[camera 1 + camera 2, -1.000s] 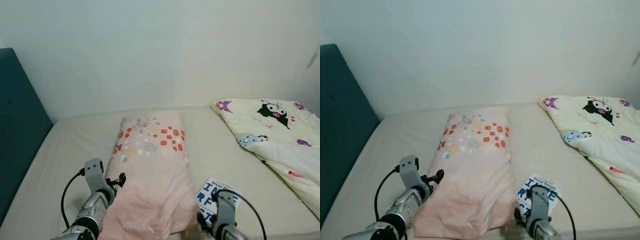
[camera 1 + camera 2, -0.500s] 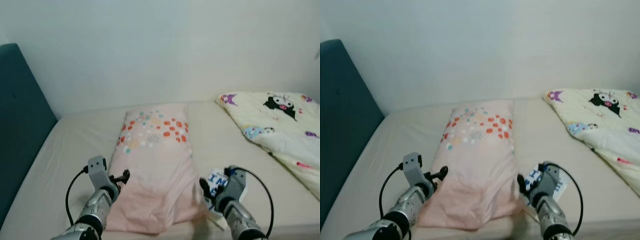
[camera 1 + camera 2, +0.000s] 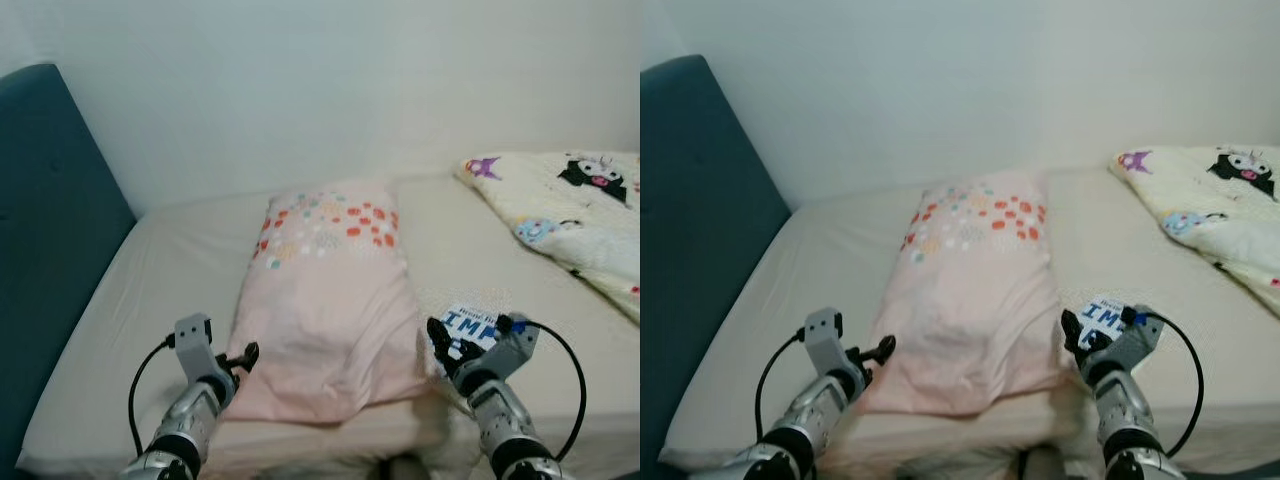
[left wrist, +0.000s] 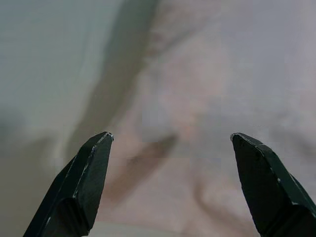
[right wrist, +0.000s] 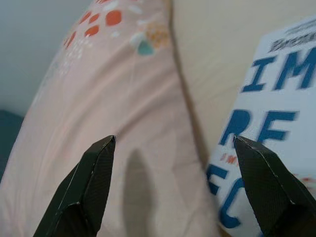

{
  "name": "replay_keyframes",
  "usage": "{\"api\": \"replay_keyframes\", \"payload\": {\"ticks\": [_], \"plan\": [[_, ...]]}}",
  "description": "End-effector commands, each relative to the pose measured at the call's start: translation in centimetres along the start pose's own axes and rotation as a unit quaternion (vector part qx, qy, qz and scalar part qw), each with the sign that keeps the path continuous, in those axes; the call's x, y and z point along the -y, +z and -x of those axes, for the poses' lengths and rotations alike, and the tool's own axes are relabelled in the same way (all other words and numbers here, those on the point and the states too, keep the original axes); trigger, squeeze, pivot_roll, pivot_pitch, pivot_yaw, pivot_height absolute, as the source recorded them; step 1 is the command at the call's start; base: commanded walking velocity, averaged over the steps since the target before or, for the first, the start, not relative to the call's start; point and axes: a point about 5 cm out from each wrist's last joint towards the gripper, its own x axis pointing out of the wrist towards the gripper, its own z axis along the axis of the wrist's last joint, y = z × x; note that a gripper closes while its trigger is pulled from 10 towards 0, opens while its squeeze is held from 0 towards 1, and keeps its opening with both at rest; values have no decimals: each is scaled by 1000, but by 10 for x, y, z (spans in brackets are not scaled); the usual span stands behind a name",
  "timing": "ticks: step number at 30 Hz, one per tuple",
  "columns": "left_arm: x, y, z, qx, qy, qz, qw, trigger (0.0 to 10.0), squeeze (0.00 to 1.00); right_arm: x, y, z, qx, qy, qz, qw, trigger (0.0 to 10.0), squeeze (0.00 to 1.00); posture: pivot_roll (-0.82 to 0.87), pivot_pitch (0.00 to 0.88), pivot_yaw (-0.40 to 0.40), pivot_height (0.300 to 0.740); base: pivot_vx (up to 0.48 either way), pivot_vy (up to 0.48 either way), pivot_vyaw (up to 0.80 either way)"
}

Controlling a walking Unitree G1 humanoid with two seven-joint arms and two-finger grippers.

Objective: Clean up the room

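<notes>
A bed [image 3: 180, 250] with a beige sheet stands against a pale wall, with a teal headboard [image 3: 50, 220] along its left end. A pink pillow [image 3: 330, 300] with coloured spots lies lengthwise across the mattress, its plain end reaching the near edge. A white book [image 3: 468, 326] with blue lettering lies flat beside the pillow's near right corner, close to the near edge. A cartoon-print quilt [image 3: 560, 205] is bunched at the bed's far right corner.

The left gripper [image 4: 170, 143] hovers just off the pillow's near left corner, its fingers spread wide with nothing between them. The right gripper [image 5: 173, 148] hangs over the gap between pillow and book, released and empty. Both arms flank the pillow's near end, likely lined up to take hold of it and straighten it.
</notes>
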Motion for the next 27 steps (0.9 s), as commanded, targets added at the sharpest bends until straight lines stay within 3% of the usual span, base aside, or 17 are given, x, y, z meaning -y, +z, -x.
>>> {"api": "replay_keyframes", "payload": {"ticks": [1, 8, 15, 20, 23, 27], "plan": [[-7, 0, 3, -1, 3, -10, 1000, 10000, 0, -6, 1, -3, 3, 19, -13, 1000, 10000, 0, -48, 87, 126, 597, 0, 0, 0], [-9, -1, 6, 7, -12, -13, 1000, 10000, 0, -19, 6, -8, 7, 78, 2, 997, 10000, 0, -7, 144, 141, 597, 0, 0, 0], [-14, -1, 10, 14, -20, -18, 1000, 10000, 0, -16, 15, -11, 5, 53, 31, 998, 10000, 0, 35, 203, 154, 597, 0, 0, 0], [-20, 1, 17, 26, -33, -22, 999, 10000, 0, -2, 42, -13, 34, -25, 76, 996, 10000, 0, 73, 233, 158, 597, 0, 0, 0], [-20, 2, 17, 27, -35, -22, 999, 10000, 0, -2, 45, -14, 40, -24, 75, 996, 10000, 0, 73, 233, 158, 597, 0, 0, 0], [-18, 4, 18, 32, -42, -14, 999, 10000, 0, -16, 51, -19, 51, 29, 63, 996, 10000, 0, 72, 240, 156, 597, 0, 0, 0]]}}
